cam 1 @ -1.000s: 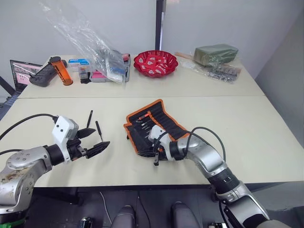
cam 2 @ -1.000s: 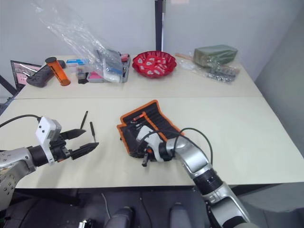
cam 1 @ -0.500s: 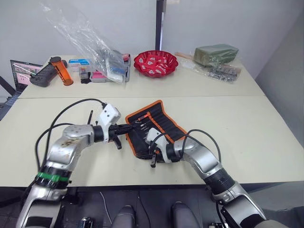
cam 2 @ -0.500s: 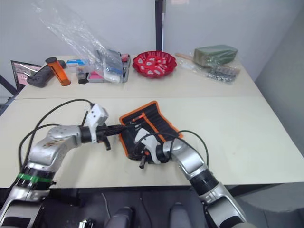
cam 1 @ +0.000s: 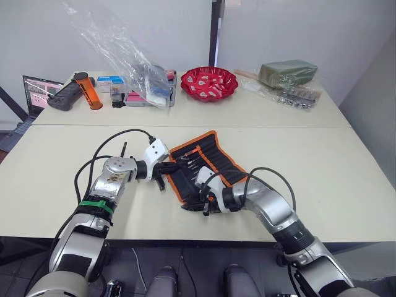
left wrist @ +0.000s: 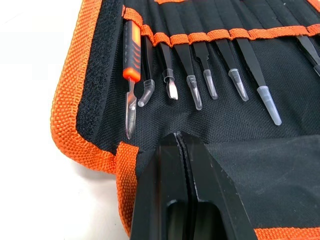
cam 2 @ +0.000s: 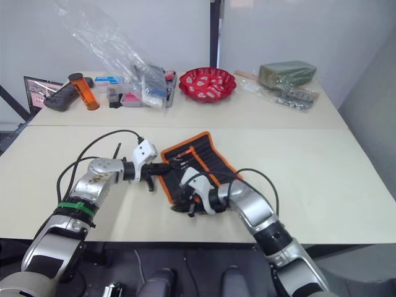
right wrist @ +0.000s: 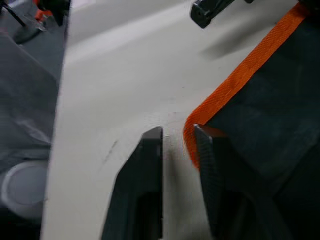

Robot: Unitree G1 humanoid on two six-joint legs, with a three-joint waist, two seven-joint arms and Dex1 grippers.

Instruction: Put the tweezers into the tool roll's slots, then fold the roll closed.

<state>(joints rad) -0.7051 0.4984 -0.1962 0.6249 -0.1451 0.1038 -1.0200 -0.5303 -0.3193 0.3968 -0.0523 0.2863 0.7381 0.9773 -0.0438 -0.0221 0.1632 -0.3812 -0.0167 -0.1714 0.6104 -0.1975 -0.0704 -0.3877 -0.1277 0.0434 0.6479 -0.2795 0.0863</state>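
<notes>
The tool roll (cam 1: pixel 204 167) looks soft and floppy, so the closed left gripper (cam 1: pixel 166 167) and slightly parted right gripper (right wrist: pixel 177 145) should take its orange edge

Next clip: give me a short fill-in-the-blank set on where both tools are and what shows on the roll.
1. The left tool, fingers together, points at the tool roll beside its ____ edging.
2. The tweezers in the slots wear clear ____ on their tips.
3. The right tool straddles the roll's near ____.
4. The bowl on the far table is ____.

Missing words: orange; caps; corner; red
</notes>
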